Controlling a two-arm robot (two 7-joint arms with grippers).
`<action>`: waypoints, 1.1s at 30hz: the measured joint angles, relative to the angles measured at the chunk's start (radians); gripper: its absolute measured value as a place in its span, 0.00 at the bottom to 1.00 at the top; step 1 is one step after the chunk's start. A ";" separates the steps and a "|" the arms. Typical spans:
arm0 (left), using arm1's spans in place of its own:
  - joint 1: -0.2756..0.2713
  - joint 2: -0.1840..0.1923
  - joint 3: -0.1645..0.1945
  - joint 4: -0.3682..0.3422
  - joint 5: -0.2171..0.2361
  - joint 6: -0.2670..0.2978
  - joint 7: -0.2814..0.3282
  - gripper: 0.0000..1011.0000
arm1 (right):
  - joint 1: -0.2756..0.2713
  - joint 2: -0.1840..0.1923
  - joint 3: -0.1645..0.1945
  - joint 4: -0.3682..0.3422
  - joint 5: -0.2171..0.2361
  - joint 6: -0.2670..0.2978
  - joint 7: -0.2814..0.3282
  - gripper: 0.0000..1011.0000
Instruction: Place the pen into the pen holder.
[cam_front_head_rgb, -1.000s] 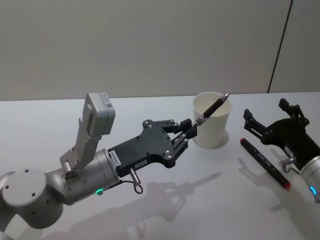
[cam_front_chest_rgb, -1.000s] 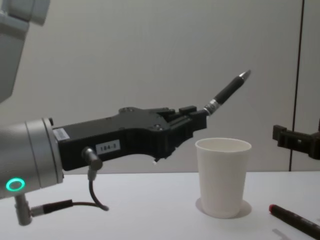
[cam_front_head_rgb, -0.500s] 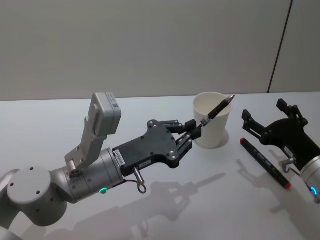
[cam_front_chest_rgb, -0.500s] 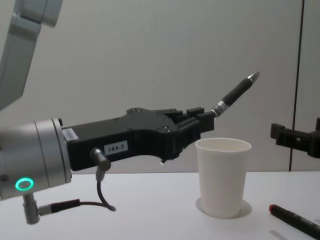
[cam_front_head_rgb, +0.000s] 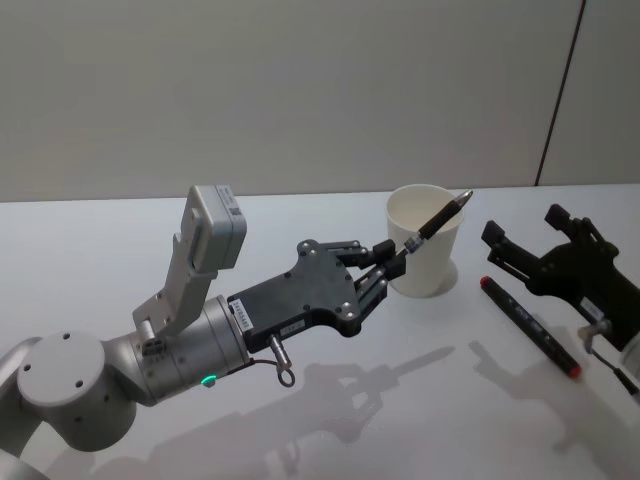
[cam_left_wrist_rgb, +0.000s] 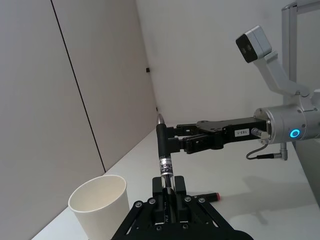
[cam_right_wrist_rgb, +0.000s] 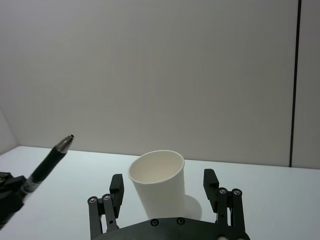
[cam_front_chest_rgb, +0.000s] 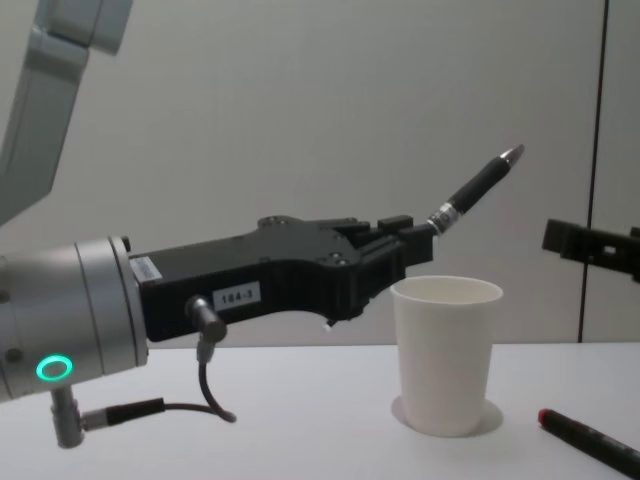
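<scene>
Left end effector (cam_front_head_rgb: 388, 262) reaches forward and to the right above the surface (cam_front_head_rgb: 100, 250), its black fingers clamped tight on the lower end of the pen (cam_front_head_rgb: 436, 221). From that grip the pen rises at a slant away from the fingertips. A silver band sits just past the fingers, then the dark barrel, then a metal point at the top, aimed up and away from the robot's body. In the chest view the gripped end sits higher than the rim of the pen holder (cam_front_chest_rgb: 445, 360), and the pen is not yet inside it. The pen holder, a white paper cup with its mouth upward, stands upright on the surface just ahead of and below the left fingertips. In the head view the barrel crosses the cup's mouth. The right wrist view shows the pen clear of the cup with a gap between them, so I cannot tell whether the tip is over the opening. Behind the fingers, the flat black body joins a grey wrist (cam_front_head_rgb: 185, 350) with a green ring light (cam_front_head_rgb: 208, 380) and a white camera block (cam_front_head_rgb: 214, 226) on a bracket.

Right end effector (cam_front_head_rgb: 523, 222) hangs above the surface on the far side of the cup from the left one. Its fingers are spread apart with nothing between them, and it faces the cup. Near it, on the side toward the left end effector, a black marker with red ends (cam_front_head_rgb: 530, 325) lies flat on the surface, apart from the cup.
</scene>
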 joint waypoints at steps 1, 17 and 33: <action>0.000 0.000 0.000 0.000 0.000 0.000 0.000 0.14 | -0.007 0.007 0.005 -0.010 0.023 0.008 0.006 0.99; -0.002 -0.001 0.001 0.001 0.002 0.000 -0.001 0.14 | -0.077 0.083 0.059 -0.085 0.303 0.088 0.106 0.99; -0.002 -0.002 0.001 0.001 0.002 0.000 -0.002 0.14 | -0.076 0.090 0.063 -0.086 0.523 0.170 0.177 0.99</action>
